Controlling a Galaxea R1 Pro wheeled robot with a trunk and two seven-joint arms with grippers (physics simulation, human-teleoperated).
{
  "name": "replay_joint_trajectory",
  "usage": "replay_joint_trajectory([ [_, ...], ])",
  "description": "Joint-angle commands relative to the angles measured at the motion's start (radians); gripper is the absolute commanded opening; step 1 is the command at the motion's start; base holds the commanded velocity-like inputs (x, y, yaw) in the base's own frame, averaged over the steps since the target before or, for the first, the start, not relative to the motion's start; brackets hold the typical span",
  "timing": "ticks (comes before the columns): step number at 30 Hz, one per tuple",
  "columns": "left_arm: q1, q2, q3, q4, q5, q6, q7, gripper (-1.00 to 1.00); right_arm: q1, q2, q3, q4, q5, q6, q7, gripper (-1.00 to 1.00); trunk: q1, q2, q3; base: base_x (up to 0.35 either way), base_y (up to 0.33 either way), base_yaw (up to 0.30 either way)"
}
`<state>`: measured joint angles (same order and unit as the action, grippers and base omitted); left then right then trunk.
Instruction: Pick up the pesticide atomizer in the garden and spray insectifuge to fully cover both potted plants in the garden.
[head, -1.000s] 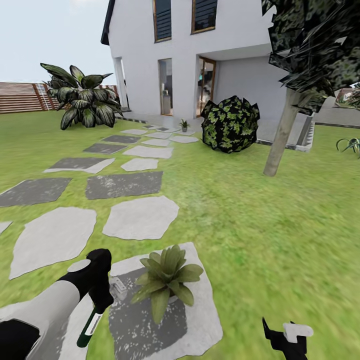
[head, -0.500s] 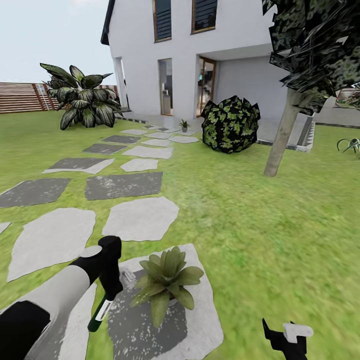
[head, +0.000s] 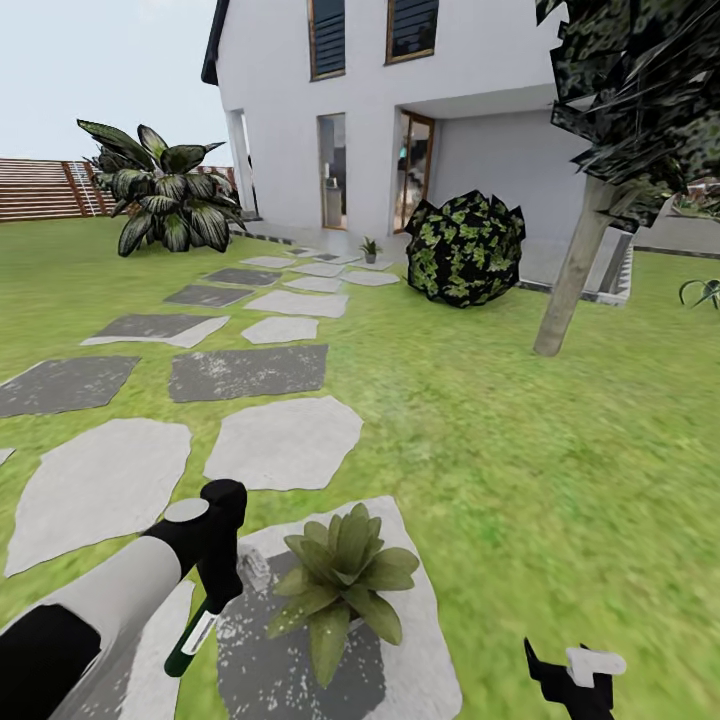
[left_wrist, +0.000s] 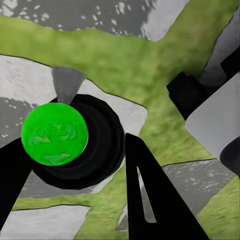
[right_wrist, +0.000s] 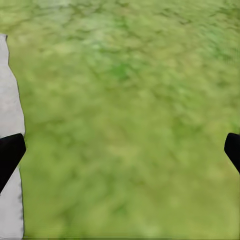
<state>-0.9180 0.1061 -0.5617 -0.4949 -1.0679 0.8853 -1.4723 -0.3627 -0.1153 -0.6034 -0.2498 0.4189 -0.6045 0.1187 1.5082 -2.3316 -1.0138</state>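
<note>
Head cam: left gripper (head: 222, 585) is clenched on the atomizer (head: 192, 640), just beside the near plant (head: 340, 580) on its stone (head: 420, 640). No specks on the leaves afaict, so I'm at the spray step.

Left wrist cam: green atomizer end between the fingers (left_wrist: 155, 200).

Right wrist cam: right gripper (right_wrist: 120, 150) released, over lawn (right_wrist: 130, 110).

Next imo: aim nozzle at leaves.

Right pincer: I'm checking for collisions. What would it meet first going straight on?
Probably only the lawn: its view looks onto bare grass, a stepping stone just at the edge. Depth is unclear.
</note>
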Motion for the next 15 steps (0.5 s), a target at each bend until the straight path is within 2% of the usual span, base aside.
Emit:
replay_joint_trajectory([
  [1,0.001,0.001,-0.009,-0.002,-0.005,0.011,-0.010,-1.00,-0.001,0.000,-0.009,0.007,0.000,-0.003,0.010,1.00,0.000,0.000,-0.001,0.002,0.001,0.000],
  [9,0.003,0.004,-0.020,0.000,-0.004,0.012,-0.011,-1.00,-0.001,0.000,-0.009,0.017,0.000,-0.003,0.010,1.00,0.000,0.000,-0.001,0.012,0.001,0.000],
  [15,0.002,0.002,-0.018,-0.003,-0.005,0.013,-0.011,-1.00,-0.001,0.000,-0.009,0.017,0.001,-0.003,0.010,1.00,0.000,0.000,-0.001,0.176,0.038,0.000],
])
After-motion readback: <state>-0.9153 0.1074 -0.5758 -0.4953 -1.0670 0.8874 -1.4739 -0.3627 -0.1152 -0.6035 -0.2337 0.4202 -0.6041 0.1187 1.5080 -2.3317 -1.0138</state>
